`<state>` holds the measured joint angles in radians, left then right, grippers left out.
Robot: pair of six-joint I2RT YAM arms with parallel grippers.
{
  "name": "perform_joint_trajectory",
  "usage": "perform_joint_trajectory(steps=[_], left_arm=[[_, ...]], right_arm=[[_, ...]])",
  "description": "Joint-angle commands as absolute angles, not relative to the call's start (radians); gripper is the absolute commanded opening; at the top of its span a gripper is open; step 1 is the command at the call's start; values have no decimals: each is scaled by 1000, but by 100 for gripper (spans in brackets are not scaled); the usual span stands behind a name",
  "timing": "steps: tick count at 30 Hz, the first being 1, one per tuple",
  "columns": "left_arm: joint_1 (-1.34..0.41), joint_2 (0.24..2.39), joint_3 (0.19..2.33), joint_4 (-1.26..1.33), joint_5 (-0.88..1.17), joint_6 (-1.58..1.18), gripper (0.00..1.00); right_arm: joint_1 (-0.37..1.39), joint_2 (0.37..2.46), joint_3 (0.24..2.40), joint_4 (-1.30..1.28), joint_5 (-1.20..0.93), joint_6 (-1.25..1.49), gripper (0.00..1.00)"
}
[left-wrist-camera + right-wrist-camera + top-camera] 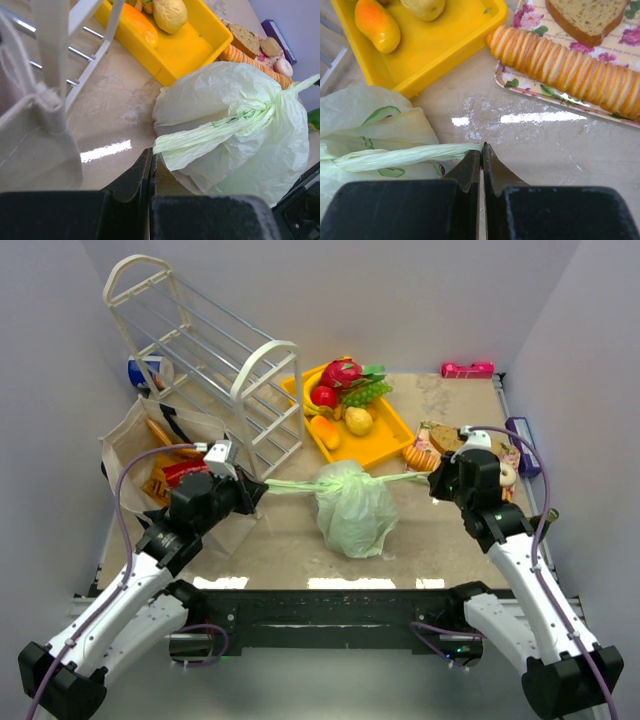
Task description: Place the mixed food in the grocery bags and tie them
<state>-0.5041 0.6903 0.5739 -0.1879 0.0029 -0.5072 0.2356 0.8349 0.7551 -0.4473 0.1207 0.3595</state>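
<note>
The pale-green plastic bag (355,508) sits bulging on the table's middle, its two handles pulled out sideways from a knot on top. My left gripper (262,487) is shut on the left handle (200,137). My right gripper (430,478) is shut on the right handle (405,155). The beige tote (150,455) stands at the left with orange and red packets (170,475) inside. Toy fruits (345,390) lie in the yellow tray (385,445); an orange piece (377,25) and a yellow piece (170,14) show in the wrist views.
A white wire rack (210,350) stands behind the tote. A floral tray (560,70) with a ridged biscuit roll and bread slice lies at the right. A pink object (467,369) is at the back right, a purple box (522,445) by the right wall.
</note>
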Motion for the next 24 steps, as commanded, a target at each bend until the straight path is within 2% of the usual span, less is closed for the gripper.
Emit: perform_joint_trajectory(steps=[1,2,3,4,5,7,8,11,17,21,24], left_arm=[[-469,762,747,-260,164,-255,0],[-469,803,768,-284,201,-229,16],[-469,817,788,-307,242,-201,30],[-469,828,810,-330,255,-193,42],[-469,828,814,-334,261,-189,59],[-469,813,822,-322,259,-190,74],[-469,793,828,-321,258,-189,88],[-469,779,888,-351,274,-161,100],[-469,843,1058,-492,242,-147,100],[-463,887,1123,-523,180,-184,100],[-428,894,1161,-522,137,-201,100]], right_arm=[[189,781,870,-532,285,301,3],[187,775,894,-541,279,287,35],[189,769,906,-560,273,285,56],[189,756,919,-567,258,282,71],[187,752,943,-577,255,284,98],[187,747,968,-589,262,285,99],[189,749,994,-591,268,281,99],[189,764,1049,-581,246,252,99],[187,818,1080,-483,3,212,99],[190,877,1068,-417,-249,245,99],[247,907,1045,-373,-295,271,99]])
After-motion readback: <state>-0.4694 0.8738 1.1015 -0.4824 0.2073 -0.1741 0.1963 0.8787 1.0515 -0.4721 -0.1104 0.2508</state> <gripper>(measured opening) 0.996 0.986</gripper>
